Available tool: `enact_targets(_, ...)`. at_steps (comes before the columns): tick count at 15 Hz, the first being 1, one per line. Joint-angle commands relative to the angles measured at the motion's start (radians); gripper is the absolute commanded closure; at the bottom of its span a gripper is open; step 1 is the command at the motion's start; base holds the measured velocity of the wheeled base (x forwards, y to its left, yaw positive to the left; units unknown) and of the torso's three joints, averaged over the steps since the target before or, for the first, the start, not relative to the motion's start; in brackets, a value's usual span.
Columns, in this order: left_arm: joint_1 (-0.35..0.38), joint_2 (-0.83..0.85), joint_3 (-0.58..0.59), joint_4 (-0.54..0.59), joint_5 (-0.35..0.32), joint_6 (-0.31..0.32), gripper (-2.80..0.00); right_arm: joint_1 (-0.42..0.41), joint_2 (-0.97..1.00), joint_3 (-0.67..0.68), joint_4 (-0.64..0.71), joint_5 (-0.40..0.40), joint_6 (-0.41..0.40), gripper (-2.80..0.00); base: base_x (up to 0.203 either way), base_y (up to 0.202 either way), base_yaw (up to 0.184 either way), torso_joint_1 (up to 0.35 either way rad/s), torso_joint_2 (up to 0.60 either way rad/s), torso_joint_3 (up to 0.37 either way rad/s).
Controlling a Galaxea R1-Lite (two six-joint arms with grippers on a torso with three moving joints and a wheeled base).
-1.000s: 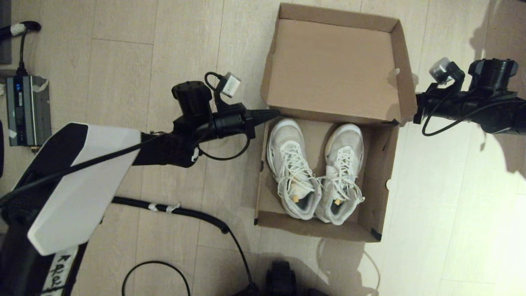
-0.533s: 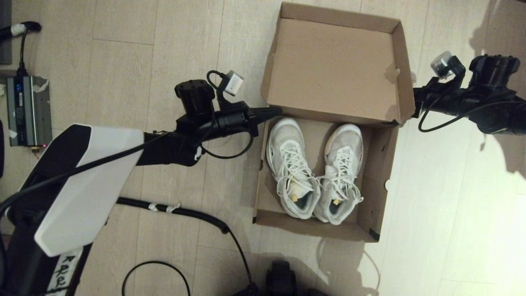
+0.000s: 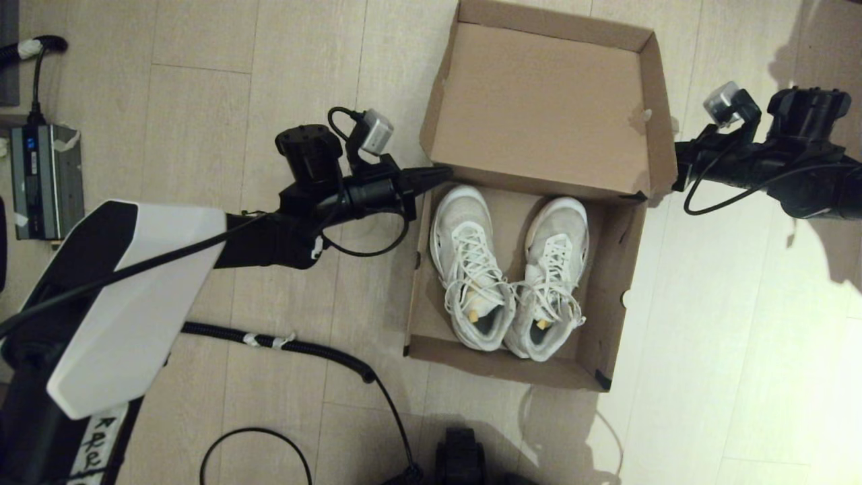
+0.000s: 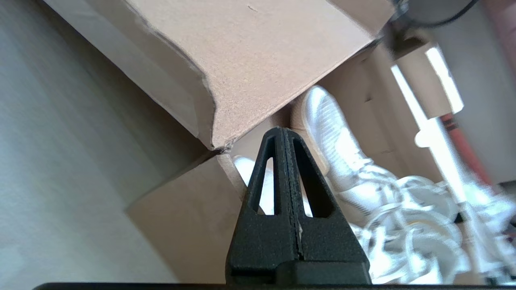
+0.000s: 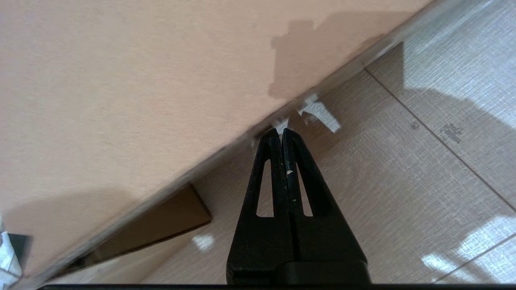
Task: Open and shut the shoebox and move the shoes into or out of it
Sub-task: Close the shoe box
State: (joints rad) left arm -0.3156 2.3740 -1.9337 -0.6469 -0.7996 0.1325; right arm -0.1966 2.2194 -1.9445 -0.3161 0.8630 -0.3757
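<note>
The brown shoebox lies open on the floor, its hinged lid standing up at the far side. Both white sneakers sit side by side inside, toes toward the lid. My left gripper is shut and empty, its tip at the box's left hinge corner, just under the lid's edge; the shoes show behind its tip. My right gripper is shut and empty too, its tip against the outer edge of the lid's right side.
A grey power unit lies at the far left of the floor. A black corrugated cable runs across the floor in front of the box's left side. Bare wooden floor stretches to the right of the box.
The shoebox with the shoes has slid a little left and away, and its lid leans slightly further back. Both shut grippers shifted with it, the left one a little left and away.
</note>
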Motion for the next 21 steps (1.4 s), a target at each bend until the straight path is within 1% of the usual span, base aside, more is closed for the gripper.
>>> enact_targets(1,0.026,0.006,0.004,-0.004,-0.001,0.009,0.00,0.000,-0.015,0.001,0.012,0.004,-0.003,0.00,0.000,0.000,0.000,0.000,0.00,0.000)
enact_targets(2,0.039,0.001,0.004,-0.004,-0.001,0.009,0.00,0.001,-0.027,0.001,0.030,0.004,-0.004,0.00,0.000,0.000,0.000,0.000,0.00,0.000)
enact_targets(4,0.031,-0.024,0.004,0.004,0.002,-0.002,0.00,0.006,-0.046,0.001,0.070,-0.001,-0.006,0.00,0.000,0.000,0.000,0.000,0.00,0.000)
enact_targets(5,0.019,-0.037,0.004,0.005,0.013,-0.041,0.00,0.012,-0.052,-0.005,0.080,-0.017,-0.006,0.00,0.000,0.000,0.000,0.000,0.00,0.000)
enact_targets(6,0.006,-0.042,0.004,0.002,0.044,-0.079,0.00,0.019,-0.060,-0.009,0.095,-0.022,-0.006,0.00,0.000,0.000,0.000,0.000,0.00,0.000)
enact_targets(7,-0.009,-0.047,0.004,0.000,0.066,-0.092,0.00,0.019,-0.069,-0.008,0.119,-0.022,-0.008,0.00,0.000,0.000,0.000,0.000,0.00,0.000)
enact_targets(9,-0.038,-0.067,0.004,0.002,0.084,-0.102,0.00,0.019,-0.079,0.000,0.124,-0.024,-0.012,0.00,0.000,0.000,0.000,0.000,0.00,0.000)
enact_targets(10,-0.068,-0.084,0.004,0.002,0.107,-0.136,0.00,0.019,-0.087,0.005,0.126,-0.024,-0.012,0.00,0.000,0.000,0.000,0.000,0.00,0.000)
enact_targets(11,-0.105,-0.109,0.004,-0.002,0.144,-0.200,0.00,0.019,-0.093,0.004,0.126,-0.024,-0.011,0.00,0.000,0.000,0.000,0.000,0.00,0.000)
enact_targets(13,-0.161,-0.171,0.004,-0.002,0.211,-0.305,0.00,0.018,-0.110,0.004,0.137,-0.024,-0.011,0.00,0.000,0.000,0.000,0.000,0.00,0.000)
enact_targets(14,-0.175,-0.189,0.007,-0.001,0.237,-0.325,0.00,0.017,-0.117,0.006,0.144,-0.024,-0.011,0.00,0.000,0.000,0.000,0.000,0.00,0.000)
enact_targets(17,-0.132,-0.216,0.007,0.004,0.222,-0.291,0.00,0.019,-0.142,0.009,0.180,-0.027,-0.016,0.00,0.000,0.000,0.000,0.000,0.00,0.000)
enact_targets(20,-0.118,-0.256,0.013,0.008,0.217,-0.289,0.00,0.020,-0.170,0.020,0.210,-0.039,-0.017,0.00,0.000,0.000,0.000,0.000,0.00,0.000)
enact_targets(21,-0.088,-0.263,0.010,0.015,0.215,-0.289,0.00,0.020,-0.177,0.022,0.212,-0.039,-0.017,0.00,0.000,0.000,0.000,0.000,0.00,0.000)
